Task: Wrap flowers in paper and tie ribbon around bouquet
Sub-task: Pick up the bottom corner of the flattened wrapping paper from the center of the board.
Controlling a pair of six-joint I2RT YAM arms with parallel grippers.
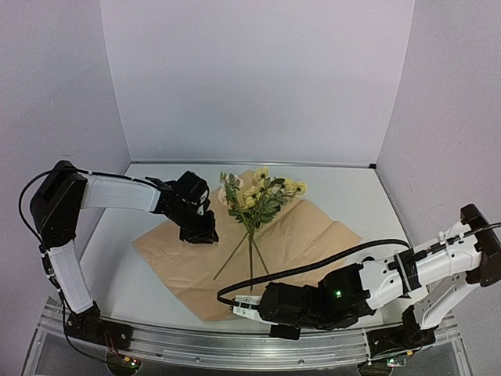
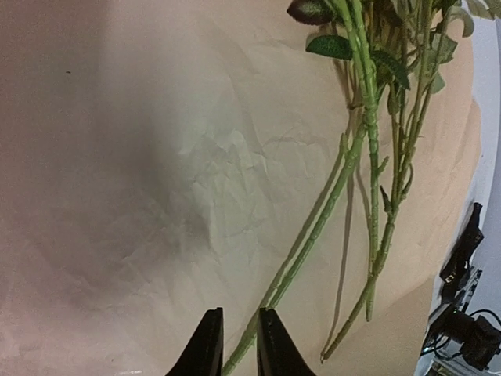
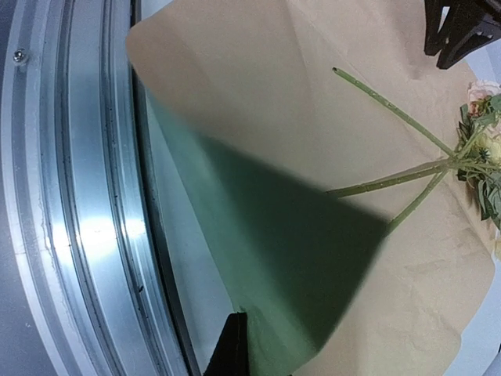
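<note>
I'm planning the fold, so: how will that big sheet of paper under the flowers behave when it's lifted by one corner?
Probably floppy but crease-holding: the paper is wrinkled all over, and its near corner curls over, green side showing. Likely light, being a thin sheet, so it may slide. The flowers lying on it should pin the middle.

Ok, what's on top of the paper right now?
The flowers lie on the paper, on its tan face, with the stems fanned toward the near edge. The right gripper holds up the near corner, showing the olive-green underside. Anything beneath the sheet is hidden.
</note>
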